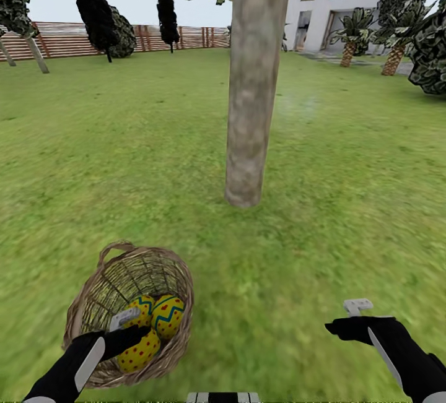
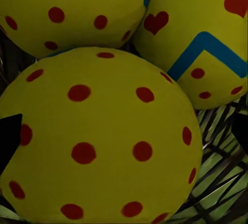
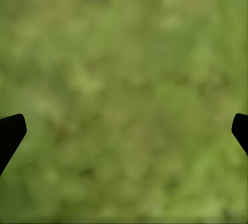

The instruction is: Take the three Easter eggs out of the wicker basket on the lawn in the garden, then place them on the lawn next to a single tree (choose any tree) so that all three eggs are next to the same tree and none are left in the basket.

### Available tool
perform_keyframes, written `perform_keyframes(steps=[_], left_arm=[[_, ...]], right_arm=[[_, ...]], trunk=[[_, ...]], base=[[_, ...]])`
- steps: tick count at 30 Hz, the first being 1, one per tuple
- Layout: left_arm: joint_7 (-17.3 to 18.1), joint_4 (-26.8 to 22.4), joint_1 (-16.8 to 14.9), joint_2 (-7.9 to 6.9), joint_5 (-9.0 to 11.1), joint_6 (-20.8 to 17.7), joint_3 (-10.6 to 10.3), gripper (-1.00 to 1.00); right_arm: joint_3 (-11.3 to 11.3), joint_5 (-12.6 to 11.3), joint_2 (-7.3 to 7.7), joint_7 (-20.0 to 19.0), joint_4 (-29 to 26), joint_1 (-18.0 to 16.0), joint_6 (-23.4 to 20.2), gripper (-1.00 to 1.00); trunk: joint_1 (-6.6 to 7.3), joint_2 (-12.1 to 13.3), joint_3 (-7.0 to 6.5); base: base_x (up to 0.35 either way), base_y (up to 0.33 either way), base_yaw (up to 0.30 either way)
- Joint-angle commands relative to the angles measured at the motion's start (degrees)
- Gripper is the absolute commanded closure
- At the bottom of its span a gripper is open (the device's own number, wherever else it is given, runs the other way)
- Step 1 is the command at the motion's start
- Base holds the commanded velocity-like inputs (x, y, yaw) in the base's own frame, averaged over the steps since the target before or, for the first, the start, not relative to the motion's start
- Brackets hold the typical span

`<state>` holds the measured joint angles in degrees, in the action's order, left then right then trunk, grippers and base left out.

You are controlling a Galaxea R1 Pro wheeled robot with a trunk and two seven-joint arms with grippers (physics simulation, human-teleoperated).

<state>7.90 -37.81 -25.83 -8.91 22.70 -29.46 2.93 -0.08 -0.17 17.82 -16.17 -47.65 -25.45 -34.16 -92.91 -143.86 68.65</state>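
Reaching into wicker basket (image 1: 133, 279), left gripper (image 2: 124, 131) jaws spread astride nearest egg (image 2: 103, 141); right gripper (image 3: 124, 131) jaws open over lawn (image 3: 124, 79)

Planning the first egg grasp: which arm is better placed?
Left. The left gripper is already down inside the wicker basket, open around the nearest egg. The right gripper hangs open over bare lawn, apart from the basket.
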Motion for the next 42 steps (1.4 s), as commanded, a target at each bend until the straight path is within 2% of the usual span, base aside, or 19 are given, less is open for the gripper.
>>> perform_keyframes(steps=[1, 6, 10, 13, 14, 15, 17, 25, 26, 42], left_arm=[[0.0, 0.5, 0.0, 0.02, 0.0, -0.3, 0.2, -1.00], [0.0, 0.5, 0.0, 0.03, 0.0, -0.3, 0.1, -1.00], [0.0, 0.5, 0.0, -0.08, 0.0, -0.2, 0.1, -1.00], [0.1, 0.4, 0.0, -1.10, 0.1, -0.4, 0.3, -1.00], [0.1, 0.4, 0.0, -1.30, -0.3, -0.4, 0.3, -1.00], [0.1, 0.4, 0.0, -1.42, -2.3, -0.4, 0.4, -1.00], [0.2, 0.4, 0.1, -1.33, -4.3, -0.4, 0.4, -1.00], [0.1, 0.4, 0.1, -0.89, -4.7, -0.4, 0.3, -1.00], [0.1, 0.4, 0.0, -0.82, -4.7, -0.3, 0.3, 1.00], [-0.1, 0.4, 0.0, -0.32, -4.7, -0.2, 0.3, 1.00]], right_arm=[[0.0, 0.0, 0.02, -0.2, -0.1, 0.0, -0.3, -1.00], [0.1, 0.0, 0.02, -0.2, -0.1, 0.0, -0.3, -1.00], [0.1, 0.0, 0.02, -0.2, -0.1, 0.0, -0.3, -1.00], [0.1, 0.0, 0.02, -0.2, -0.1, 0.0, -0.3, -1.00], [0.1, 0.0, 0.02, -0.2, -0.1, 0.0, -0.3, -1.00], [0.1, 0.0, 0.02, -0.2, -0.1, 0.0, -0.3, -1.00], [0.1, 0.0, 0.02, -0.2, -0.1, 0.0, -0.3, -1.00], [0.0, 0.0, 0.02, -0.2, -0.1, 0.0, -0.3, -1.00], [0.0, 0.0, 0.02, -0.2, -0.1, 0.0, -0.3, -1.00], [0.1, 0.0, 0.02, -0.2, -0.1, 0.0, -0.3, -1.00]], trunk=[[-0.02, 0.0, 0.29], [-0.15, -0.1, 1.39], [-0.15, -0.1, 1.39], [-0.15, -0.1, 1.39], [-0.15, -0.1, 1.39], [-0.15, -0.1, 1.39], [-0.15, -0.1, 1.39], [-0.15, -0.1, 1.39], [-0.15, -0.1, 1.39], [-0.15, -0.1, 1.39]], base=[[0.000, 0.000, 0.000], [0.000, 0.000, 0.000], [0.000, 0.000, 0.000], [0.000, 0.000, 0.000], [0.000, 0.000, 0.000], [0.000, 0.000, 0.000], [0.000, 0.000, 0.000], [0.000, 0.000, 0.000], [0.000, 0.000, 0.000], [0.000, 0.000, 0.000]])
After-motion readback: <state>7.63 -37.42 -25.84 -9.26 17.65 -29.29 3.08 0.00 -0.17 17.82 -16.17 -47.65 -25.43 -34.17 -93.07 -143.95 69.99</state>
